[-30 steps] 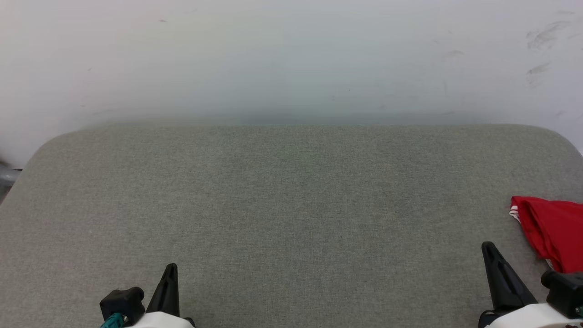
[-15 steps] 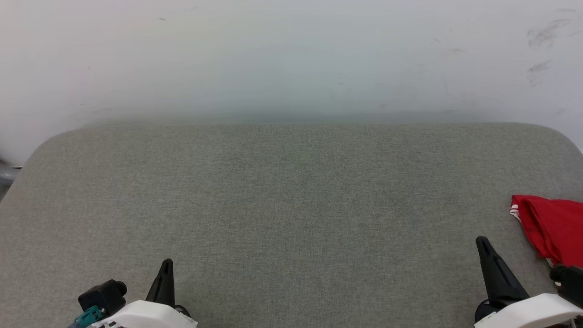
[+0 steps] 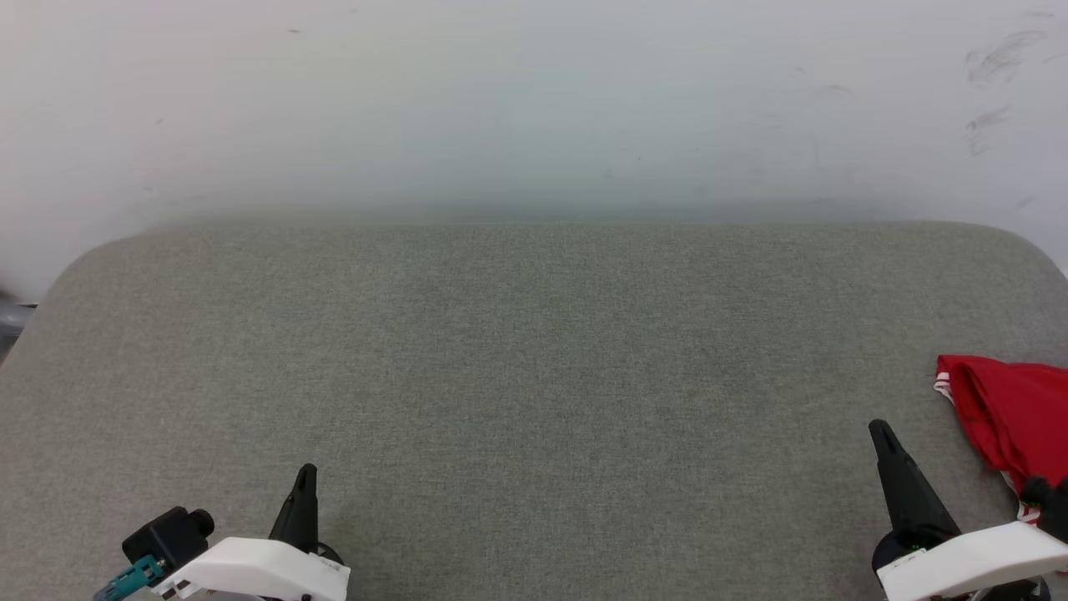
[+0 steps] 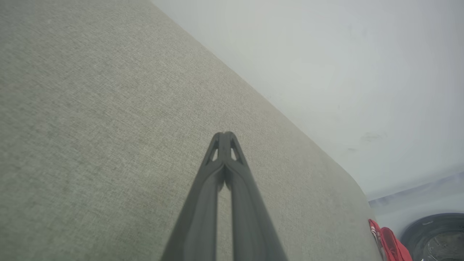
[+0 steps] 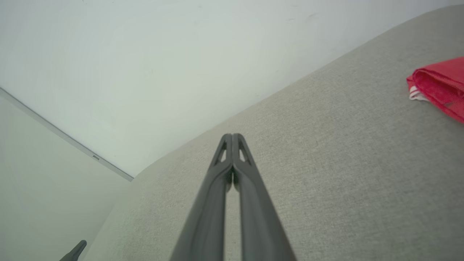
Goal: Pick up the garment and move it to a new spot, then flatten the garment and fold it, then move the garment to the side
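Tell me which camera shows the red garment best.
The head view: the garment lies folded on the grey surface, its largest visible stretch, though the frame's right edge cuts it off. The right wrist view catches a folded corner with white trim; the left wrist view, a small red sliver.

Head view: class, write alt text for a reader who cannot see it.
A red garment with white-striped trim lies at the right edge of a grey fabric surface, partly out of frame. The left gripper and right gripper, both shut and empty, point up from below.

Grey fabric top (image 3: 534,376), wht wall (image 3: 534,100).
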Controlling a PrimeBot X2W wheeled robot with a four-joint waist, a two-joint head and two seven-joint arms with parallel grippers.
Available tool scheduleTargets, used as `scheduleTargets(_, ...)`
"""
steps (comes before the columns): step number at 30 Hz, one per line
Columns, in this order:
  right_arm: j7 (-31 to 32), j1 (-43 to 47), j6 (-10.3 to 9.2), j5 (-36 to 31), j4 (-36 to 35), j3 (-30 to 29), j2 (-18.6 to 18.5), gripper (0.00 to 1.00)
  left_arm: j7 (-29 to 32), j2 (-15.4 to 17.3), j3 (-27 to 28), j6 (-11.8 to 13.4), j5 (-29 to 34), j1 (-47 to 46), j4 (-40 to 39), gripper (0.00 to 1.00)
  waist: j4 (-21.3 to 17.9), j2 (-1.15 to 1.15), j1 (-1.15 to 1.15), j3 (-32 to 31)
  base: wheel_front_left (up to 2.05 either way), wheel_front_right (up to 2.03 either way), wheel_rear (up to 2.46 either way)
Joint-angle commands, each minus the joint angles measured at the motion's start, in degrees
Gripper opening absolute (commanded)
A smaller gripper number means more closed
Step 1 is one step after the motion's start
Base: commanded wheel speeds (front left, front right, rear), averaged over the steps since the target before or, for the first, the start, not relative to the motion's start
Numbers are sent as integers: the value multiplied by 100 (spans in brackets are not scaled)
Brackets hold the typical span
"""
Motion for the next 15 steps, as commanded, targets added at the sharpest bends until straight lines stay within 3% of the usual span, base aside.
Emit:
scheduleTargets(1, -17, -190, 0, 266, 6, 4, -57, 0, 59, -18, 87, -57, -207, -167, -75, 0, -1, 0, 0, 4, 0, 0, 0)
scheduleTargets(15, 1, -395, -1, 1277, 306, -1, -70, 0, 311, -117, 294, -217, -1024, -263, -70, 0, -7, 0, 0, 32, 0, 0, 0)
